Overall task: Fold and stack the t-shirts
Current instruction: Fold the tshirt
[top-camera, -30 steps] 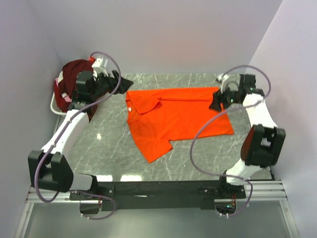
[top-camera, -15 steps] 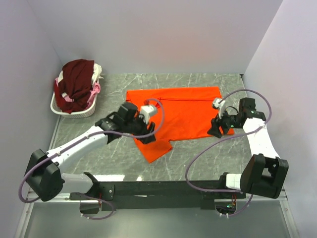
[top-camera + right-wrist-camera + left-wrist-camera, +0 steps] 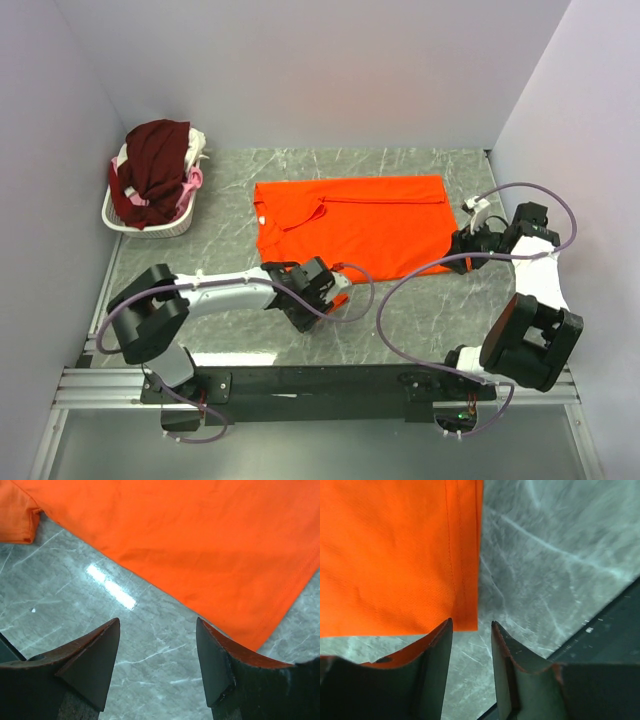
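While the arm bases sat bolted at the table's (image 3: 420, 310) near edge, both wrists reached low over the grey marble top. Nearest, the left gripper (image 3: 471, 625) lay close to the surface at the near tip of the orange shirt (image 3: 350, 225). Its jaws stood only a little apart. In the left wrist view the hemmed corner of the cloth ended right at the mouth of that narrow gap, with bare marble showing between the fingers (image 3: 437, 655). No cloth could be seen pinched there.

A little farther back on the right side, the right gripper (image 3: 158, 622) hung above bare marble with its jaws spread wide and nothing between them. The shirt's near right corner lay just ahead of its fingertips, apart from them.

Beyond both grippers the orange shirt was spread flat across the middle of the table, collar to the left and bottom hem to the right. Its far edge ran straight along the back.

Farthest away, in the far left corner, a white wire basket (image 3: 125, 222) held a heap of clothes. A maroon shirt (image 3: 155, 160) lay draped on top, with pink cloth (image 3: 190, 181) and white cloth (image 3: 197, 140) showing at its right side.
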Controlling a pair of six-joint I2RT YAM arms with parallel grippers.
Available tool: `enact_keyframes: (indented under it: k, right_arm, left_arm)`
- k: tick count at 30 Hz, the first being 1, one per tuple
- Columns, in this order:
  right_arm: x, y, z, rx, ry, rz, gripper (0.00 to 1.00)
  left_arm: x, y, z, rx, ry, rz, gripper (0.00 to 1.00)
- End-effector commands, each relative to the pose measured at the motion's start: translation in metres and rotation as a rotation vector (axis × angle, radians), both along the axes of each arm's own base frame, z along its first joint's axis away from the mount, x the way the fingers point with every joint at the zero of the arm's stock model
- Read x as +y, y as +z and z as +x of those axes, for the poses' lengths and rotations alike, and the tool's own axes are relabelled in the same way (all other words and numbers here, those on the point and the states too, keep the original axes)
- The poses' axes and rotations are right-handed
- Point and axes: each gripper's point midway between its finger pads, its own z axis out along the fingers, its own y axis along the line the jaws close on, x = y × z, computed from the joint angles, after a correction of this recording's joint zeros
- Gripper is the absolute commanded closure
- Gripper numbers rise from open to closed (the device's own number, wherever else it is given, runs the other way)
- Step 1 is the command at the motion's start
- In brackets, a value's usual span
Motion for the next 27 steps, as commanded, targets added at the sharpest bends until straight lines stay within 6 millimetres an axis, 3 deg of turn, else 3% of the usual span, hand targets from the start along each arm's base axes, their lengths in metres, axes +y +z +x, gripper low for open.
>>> enact_keyframes:
  k: [1, 10, 14, 16, 20, 24, 27]
  right_arm:
    - [-0.001, 0.008, 0.004, -0.018, -0.001, 0.030, 0.31]
    - [-0.002, 0.003, 0.003, 0.000, -0.006, 0.032, 0.29]
    - [-0.005, 0.002, 0.000, -0.012, 0.004, -0.008, 0.29]
    - [-0.007, 0.002, -0.001, -0.034, 0.022, -0.042, 0.29]
    - [-0.012, 0.004, -0.007, -0.119, 0.120, -0.156, 0.29]
    - [-0.027, -0.003, -0.009, -0.228, 0.290, -0.349, 0.27]
    - [-0.042, -0.018, -0.009, -0.221, 0.389, -0.439, 0.27]
  left_arm:
    - [-0.005, 0.005, 0.010, -0.071, 0.031, 0.040, 0.58]
    - [0.001, -0.018, 0.008, -0.079, 0.021, 0.159, 0.61]
    - [0.006, -0.023, 0.012, -0.091, 0.024, 0.208, 0.70]
    - [0.008, -0.022, 0.013, -0.097, 0.027, 0.220, 0.80]
    - [0.002, -0.007, 0.017, -0.120, 0.019, 0.183, 1.00]
    - [-0.002, 0.020, 0.023, -0.178, 0.020, 0.122, 1.00]
    - [0.000, 0.032, 0.027, -0.220, 0.017, 0.100, 1.00]
